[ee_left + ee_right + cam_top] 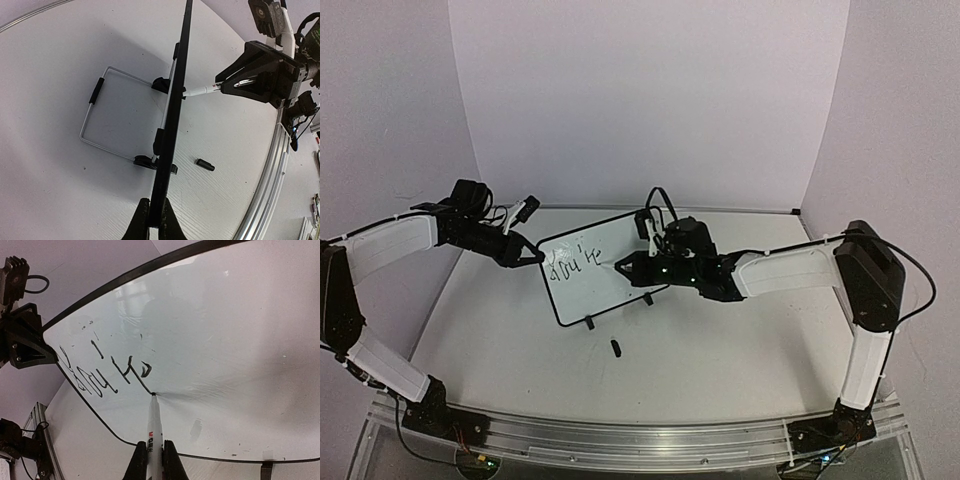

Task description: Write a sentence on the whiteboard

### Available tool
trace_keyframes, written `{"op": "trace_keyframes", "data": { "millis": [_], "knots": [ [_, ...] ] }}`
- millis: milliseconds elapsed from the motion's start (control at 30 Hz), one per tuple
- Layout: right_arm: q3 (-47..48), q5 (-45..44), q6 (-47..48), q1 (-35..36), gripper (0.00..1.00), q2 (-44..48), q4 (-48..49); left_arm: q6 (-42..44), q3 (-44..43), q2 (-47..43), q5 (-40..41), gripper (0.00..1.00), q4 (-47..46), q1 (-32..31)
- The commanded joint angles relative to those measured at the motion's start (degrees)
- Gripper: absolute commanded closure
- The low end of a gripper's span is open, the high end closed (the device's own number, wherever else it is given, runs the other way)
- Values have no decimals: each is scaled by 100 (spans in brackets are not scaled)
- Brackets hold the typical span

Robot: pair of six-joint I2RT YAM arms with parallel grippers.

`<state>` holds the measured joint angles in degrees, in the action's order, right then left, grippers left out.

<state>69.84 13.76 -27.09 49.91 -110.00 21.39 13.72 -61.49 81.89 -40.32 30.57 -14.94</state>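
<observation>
The right gripper [155,462] is pinched on a marker [154,425]. Its tip touches the whiteboard [225,330] just ahead of the fingers, at the foot of the last stroke of the sentence [100,372]. So far that seems to be only a first word, roughly "You're", lying up and to the left of the tip. The left gripper [152,220] is pressed together on the board's side edge and holds it upright, on the far side of the writing from the pen hand. To write well from here, I judge the pen wants light, even pressure, a clean lift between letters, and travel rightward onto the bare white beyond the tip. The left grip should be firm so the board does not swing away under the push, and room is needed below for a second line. The right wrist view best shows the strokes and the tip's contact. The left wrist view sees the board edge-on with no writing, but it shows the wire stand [96,90] behind it and the marker cap [205,164] lying on the table [50,175] below the pen hand. The top view shows both arms reaching in from opposite sides.
</observation>
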Motion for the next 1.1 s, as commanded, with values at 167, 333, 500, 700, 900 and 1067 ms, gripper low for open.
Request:
{"op": "trace_keyframes", "data": {
  "millis": [167,333,500,700,900,1067],
  "knots": [
    [-127,-583,49,-28,100,414,58,137,-153,83,544,100,73,42],
    [-155,-525,67,-29,100,481,51,137,-153,76,542,100,75,41],
    [-268,-274,129,-27,100,788,58,135,-152,66,557,100,73,36],
    [-587,-309,245,-126,100,1347,-129,124,-156,57,546,100,75,33],
    [-532,-156,334,-408,100,1372,-160,132,-167,75,558,100,96,28],
    [-267,-37,426,-471,100,1136,-135,144,-157,87,582,100,99,32]
  ]
}}
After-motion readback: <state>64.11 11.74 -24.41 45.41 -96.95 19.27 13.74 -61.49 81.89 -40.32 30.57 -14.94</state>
